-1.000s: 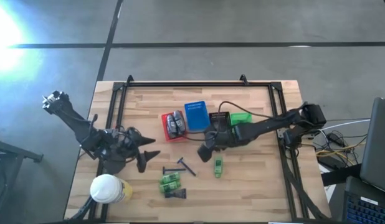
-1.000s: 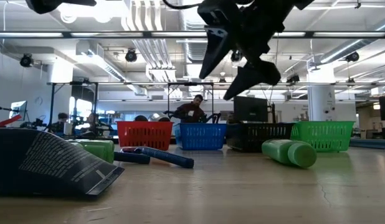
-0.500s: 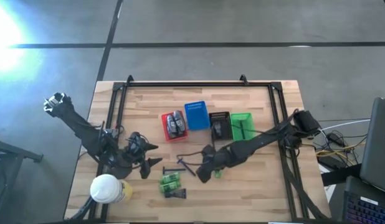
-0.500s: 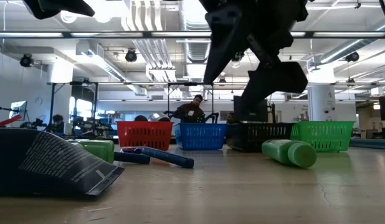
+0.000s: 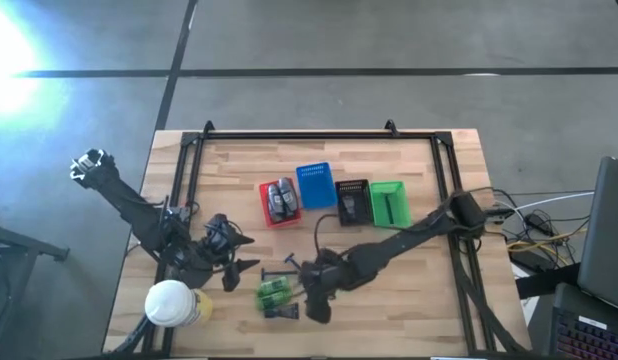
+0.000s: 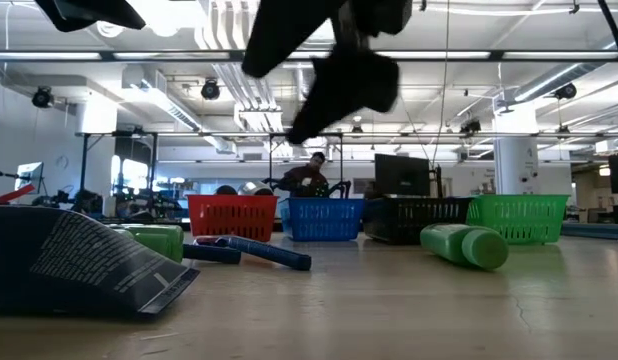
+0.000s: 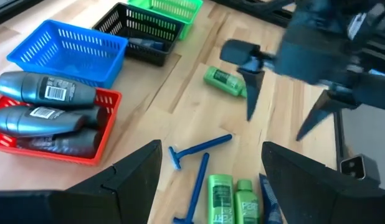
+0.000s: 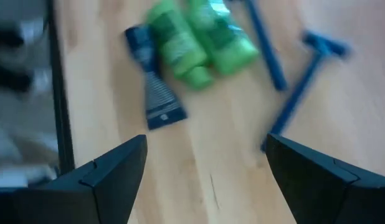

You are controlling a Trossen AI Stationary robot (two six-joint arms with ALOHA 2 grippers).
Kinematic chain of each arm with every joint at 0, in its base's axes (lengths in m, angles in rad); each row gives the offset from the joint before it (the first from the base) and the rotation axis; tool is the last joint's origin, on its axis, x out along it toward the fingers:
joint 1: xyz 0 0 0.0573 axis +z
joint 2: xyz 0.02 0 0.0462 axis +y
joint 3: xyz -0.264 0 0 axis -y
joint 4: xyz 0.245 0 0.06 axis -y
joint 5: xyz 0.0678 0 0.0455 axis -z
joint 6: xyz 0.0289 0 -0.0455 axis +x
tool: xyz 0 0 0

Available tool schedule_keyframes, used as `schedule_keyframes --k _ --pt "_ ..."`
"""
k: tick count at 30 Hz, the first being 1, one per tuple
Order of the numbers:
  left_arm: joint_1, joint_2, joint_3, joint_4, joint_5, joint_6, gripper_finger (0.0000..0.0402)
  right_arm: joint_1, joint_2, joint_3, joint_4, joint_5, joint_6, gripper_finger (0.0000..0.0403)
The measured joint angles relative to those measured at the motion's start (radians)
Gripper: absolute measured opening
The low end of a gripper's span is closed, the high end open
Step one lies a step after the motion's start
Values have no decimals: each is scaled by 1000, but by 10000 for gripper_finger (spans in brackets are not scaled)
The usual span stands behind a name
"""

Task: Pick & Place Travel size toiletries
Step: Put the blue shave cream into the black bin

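your right claw hung spread open and empty above the front of the surface, just right of the loose cluster. in the right wrist view the two green tubes and the dark tube lay side by side straight ahead of its fingers, with the two blue razors off to one side. in the high view the green tubes ran roughly left-right across the surface, the dark tube touching them on the near side. your left claw, also open and empty, waited just left of the same cluster. both sat near; the right one looked lined up. a green bottle lay apart, and the grey bottles sat in the red basket.
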Motion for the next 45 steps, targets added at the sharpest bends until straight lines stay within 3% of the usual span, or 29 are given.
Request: schedule_keyframes --k 4,7,19,33,38,45 --pt "0 0 0 -11 2 46 282 19 71 67 -9 -6 -289 315" --pt "0 1 0 -17 2 71 282 29 130 129 -3 -49 -379 305" --pt "0 3 0 -22 7 77 282 32 399 446 -61 -56 -370 266" --pt "0 5 0 -31 39 77 282 40 534 586 -53 -48 -303 220" --pt "0 5 0 -33 39 77 282 38 534 577 -53 -47 -288 176" --pt "0 5 0 -33 39 68 282 36 519 575 -101 -49 -281 73"
